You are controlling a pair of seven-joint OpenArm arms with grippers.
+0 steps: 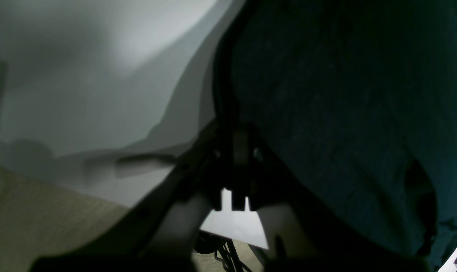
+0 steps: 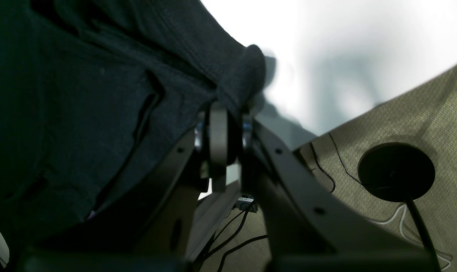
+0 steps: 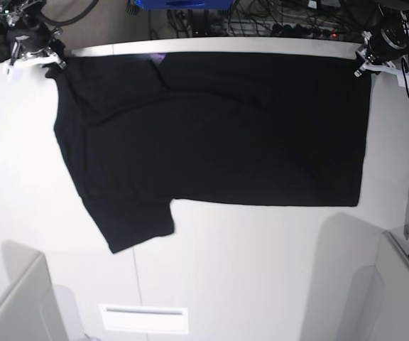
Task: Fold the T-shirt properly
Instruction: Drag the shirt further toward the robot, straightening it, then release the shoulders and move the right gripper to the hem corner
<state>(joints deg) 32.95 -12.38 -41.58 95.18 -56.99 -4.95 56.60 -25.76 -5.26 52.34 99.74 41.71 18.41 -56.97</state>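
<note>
The black T-shirt (image 3: 211, 128) lies flat across the far half of the white table (image 3: 261, 270), plain side up, with one sleeve (image 3: 137, 224) pointing toward the front left. A sliver of purple (image 3: 158, 58) peeks out near its far edge. At the far right corner my left gripper (image 3: 363, 64) is shut on the cloth; up close its jaws (image 1: 239, 147) pinch the dark fabric (image 1: 345, 113). At the far left corner my right gripper (image 3: 50, 60) is likewise shut on the shirt, a roll of fabric (image 2: 81, 94) caught between its fingertips (image 2: 228, 109).
Cables and gear (image 3: 261, 21) crowd the floor beyond the table's far edge. A white slotted plate (image 3: 143, 318) sits at the front edge, with grey panels (image 3: 20, 305) at both front corners. A black round base (image 2: 396, 172) with wires rests on the carpet.
</note>
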